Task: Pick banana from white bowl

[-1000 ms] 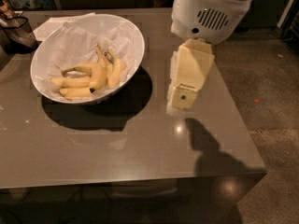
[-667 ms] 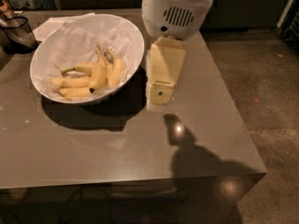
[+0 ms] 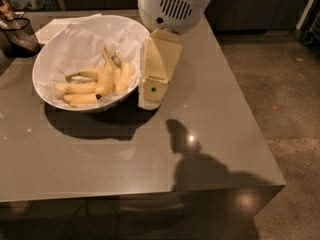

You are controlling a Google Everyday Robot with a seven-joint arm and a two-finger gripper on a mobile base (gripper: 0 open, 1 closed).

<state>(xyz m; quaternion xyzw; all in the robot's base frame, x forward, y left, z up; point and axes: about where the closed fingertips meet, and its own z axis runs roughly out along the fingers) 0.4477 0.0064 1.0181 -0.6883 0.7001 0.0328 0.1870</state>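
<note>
The white bowl (image 3: 55,56) stands on the left half of the grey table (image 3: 215,134), lined with crumpled white paper. Several yellow bananas (image 3: 97,81) lie in its near part, stems pointing up and back. My gripper (image 3: 150,96) hangs from the white arm housing (image 3: 175,4) and points down just outside the bowl's right rim, beside the bananas. It holds nothing that I can see.
A dark mesh basket (image 3: 17,34) stands at the table's far left edge. White paper (image 3: 52,26) lies behind the bowl. The table's right edge drops to a concrete floor (image 3: 285,94). Dark cabinets run along the back.
The arm and gripper have moved left across the table, from well right of the bowl to right against its right rim. The bowl and bananas have not moved.
</note>
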